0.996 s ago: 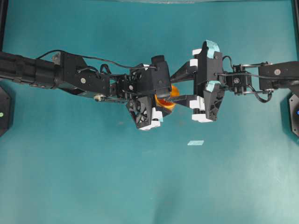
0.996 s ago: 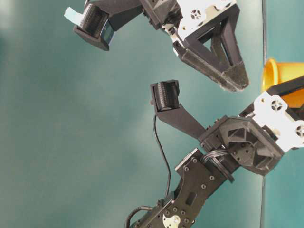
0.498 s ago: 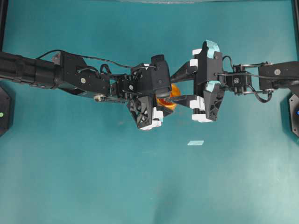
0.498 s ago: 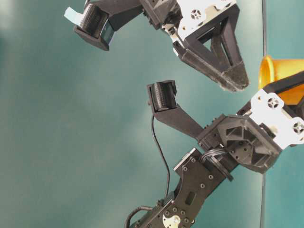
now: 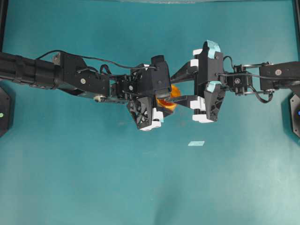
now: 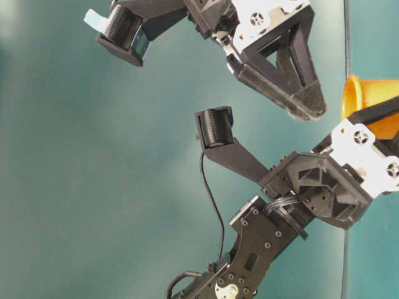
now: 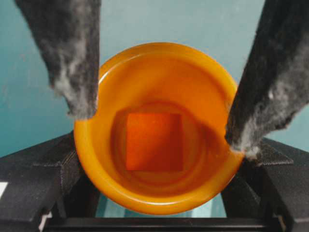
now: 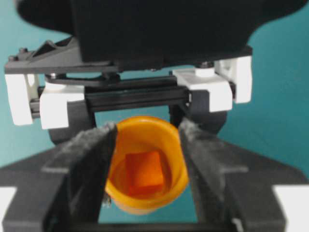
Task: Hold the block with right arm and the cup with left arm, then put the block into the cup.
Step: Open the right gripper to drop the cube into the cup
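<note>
While the left arm's fingers (image 7: pixel 77 72) clamp the cup (image 7: pixel 159 128) between them, the block (image 7: pixel 154 141) lies inside; right arm's fingers (image 5: pixel 183 86) spread open, empty.

We see a teal desk (image 5: pixel 140 187) with a small pale strip of tape (image 5: pixel 196 143) lying flat on it, and black mounts at its left (image 5: pixel 3 115) and right (image 5: pixel 295 115) edges.

No legible text or labels, seemingly, in any view.
</note>
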`<state>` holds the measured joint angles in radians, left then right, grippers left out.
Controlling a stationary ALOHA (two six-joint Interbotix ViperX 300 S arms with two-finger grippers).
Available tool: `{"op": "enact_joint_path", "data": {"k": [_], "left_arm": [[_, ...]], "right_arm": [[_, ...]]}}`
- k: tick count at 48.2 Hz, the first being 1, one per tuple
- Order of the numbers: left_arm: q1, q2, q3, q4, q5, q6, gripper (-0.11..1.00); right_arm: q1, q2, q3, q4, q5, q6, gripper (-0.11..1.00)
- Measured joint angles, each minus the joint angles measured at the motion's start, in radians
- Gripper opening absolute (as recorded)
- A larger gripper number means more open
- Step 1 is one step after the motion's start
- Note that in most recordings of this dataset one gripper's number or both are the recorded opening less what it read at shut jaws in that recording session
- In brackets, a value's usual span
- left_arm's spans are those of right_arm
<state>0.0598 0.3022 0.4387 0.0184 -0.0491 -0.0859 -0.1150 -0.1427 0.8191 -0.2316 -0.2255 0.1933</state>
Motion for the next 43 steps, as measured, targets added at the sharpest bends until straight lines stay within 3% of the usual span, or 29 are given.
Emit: {"op": "enact_joint_path", "data": {"k": [43], "left_arm": [[0.006,-0.002,0.046,0.005,-0.138,0.014,0.63]], "right_arm": [[0.000,0.000,0.000,-0.006,-0.005,-0.003,0.58]]}}
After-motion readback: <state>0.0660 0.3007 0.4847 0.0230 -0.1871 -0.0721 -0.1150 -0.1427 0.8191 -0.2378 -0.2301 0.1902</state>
